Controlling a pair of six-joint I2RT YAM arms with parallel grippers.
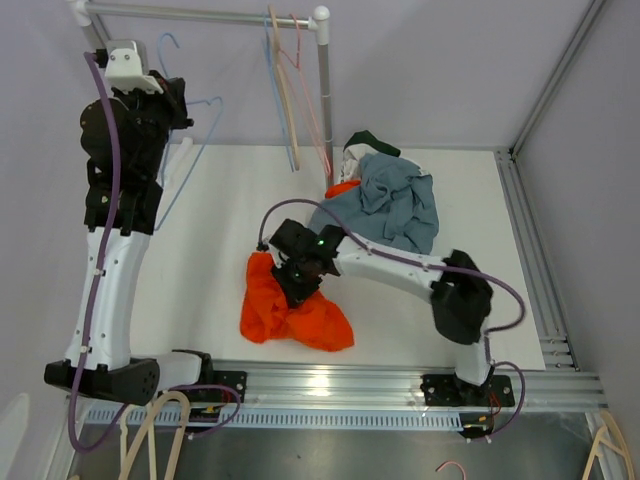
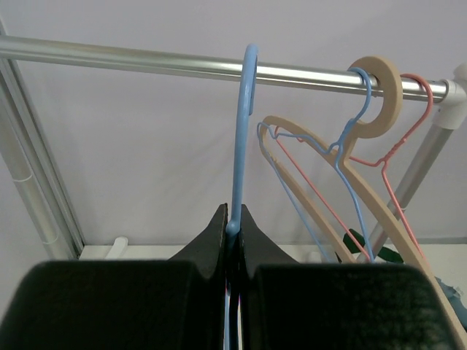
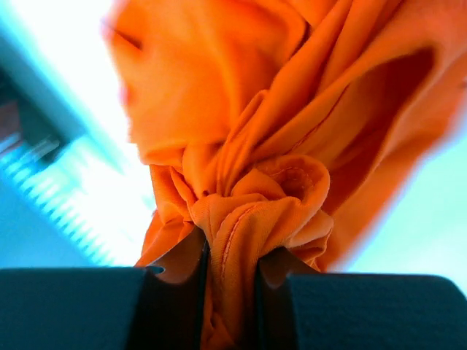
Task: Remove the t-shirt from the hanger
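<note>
Top view: right pincer (image 1: 293, 292) tips are buried in the orange t-shirt (image 1: 300, 320), so the jaws are unreadable there. Wooden hangers (image 1: 168, 396) at 7 o'clock are cut by the bottom edge. Second wooden hanger (image 1: 612, 432) at 5 o'clock is cropped at the corner. Green garment (image 1: 372, 142) lies mostly under the blue-grey pile (image 1: 400, 205).

Left wrist: blue hanger (image 2: 241, 131) has its lower part hidden between the left pincer (image 2: 233, 219) fingers. Tan hanger (image 2: 395, 95) runs off the frame at 4 o'clock.

Right wrist: background is blurred, and the orange t-shirt is cropped at 12 and 3 o'clock.
</note>
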